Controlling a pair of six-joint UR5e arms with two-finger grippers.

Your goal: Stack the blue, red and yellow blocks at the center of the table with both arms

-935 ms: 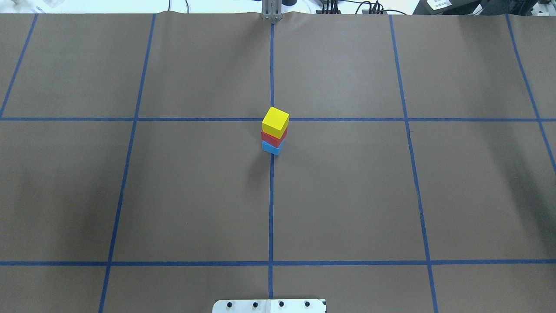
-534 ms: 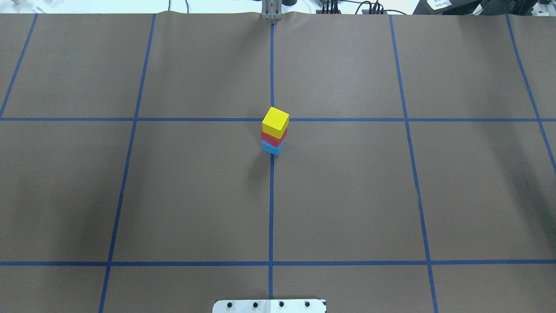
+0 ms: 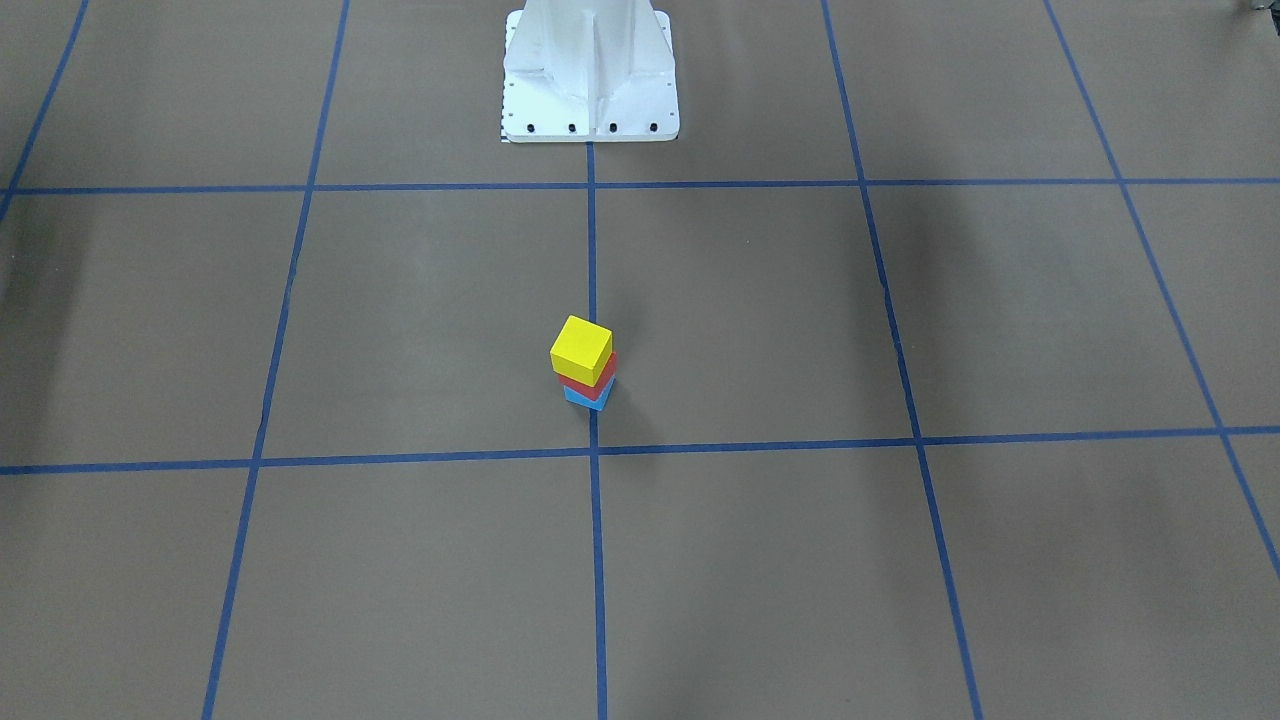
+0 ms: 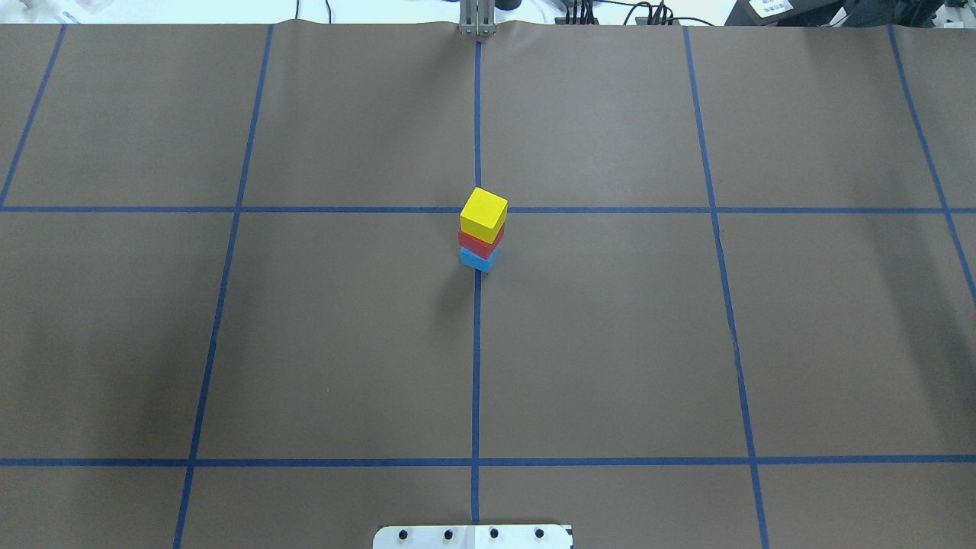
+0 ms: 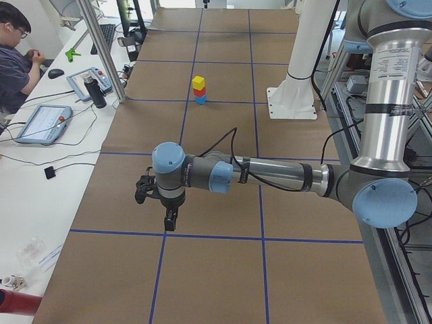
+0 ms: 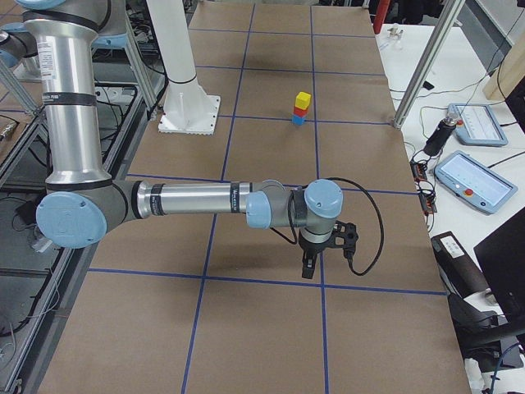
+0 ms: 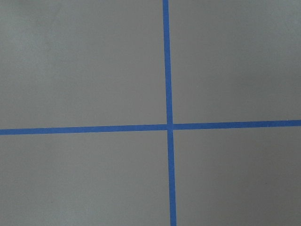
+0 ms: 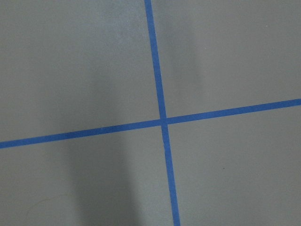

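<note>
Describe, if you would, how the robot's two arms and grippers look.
The left arm and right arm are silver tubes with pale blue joint caps and grey joints, bearing small dark lettering. The left gripper and right gripper are black, each fed by a looping black cable.

The bottom block (image 4: 476, 262) sits on the table (image 4: 610, 343), well out in front of the robot's pedestal (image 4: 473, 537), on the centre tape line (image 4: 476, 366). The middle block (image 4: 476, 244) rests on it, the top block (image 4: 483, 213) on that. The left gripper (image 5: 169, 219) and right gripper (image 6: 309, 264) hang over the table, far out to the pedestal's sides.
</note>
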